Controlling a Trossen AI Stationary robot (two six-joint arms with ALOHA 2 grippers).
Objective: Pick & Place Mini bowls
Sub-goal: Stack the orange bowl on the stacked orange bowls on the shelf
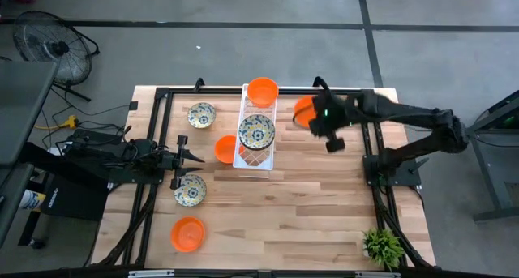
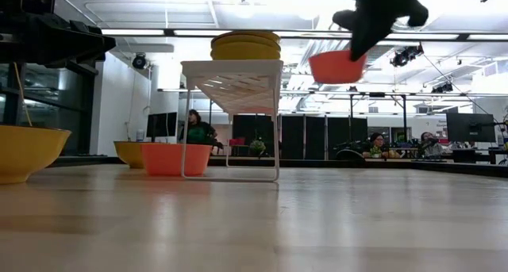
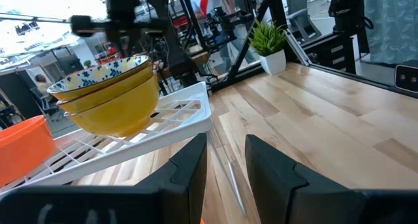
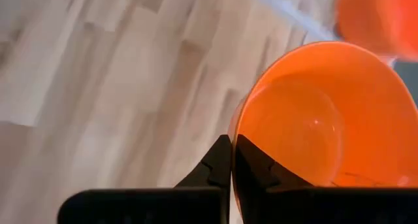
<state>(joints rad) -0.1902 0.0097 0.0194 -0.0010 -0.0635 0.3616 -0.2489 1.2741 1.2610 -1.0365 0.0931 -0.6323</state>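
My right gripper (image 1: 315, 116) is shut on a plain orange mini bowl (image 1: 302, 112), held in the air just right of the white lattice tray (image 1: 253, 158). The tray carries a stack of floral mini bowls (image 1: 256, 132) and, at its far end, an orange one (image 1: 262, 90). Another orange bowl (image 1: 225, 148) stands on the table against the tray's left side. Two floral bowls (image 1: 201, 114) (image 1: 190, 189) and an orange bowl (image 1: 188, 233) stand on the left half of the table. My left gripper (image 1: 199, 158) rests open and level, left of the tray, with nothing between its fingers. My right gripper pinches the orange bowl's rim (image 4: 236, 123) between its two fingers, one finger inside the bowl and one outside. The fingers slant down from the table's right side. The bowl (image 2: 337, 66) hangs below them, mouth up and a little tilted, clear of the table.
The tray (image 2: 230, 74) stands raised on thin legs. A small potted plant (image 1: 383, 245) sits at the table's near right corner. Black frame rails run along the table's left, right and far edges. The middle and near right of the wood top lie bare.
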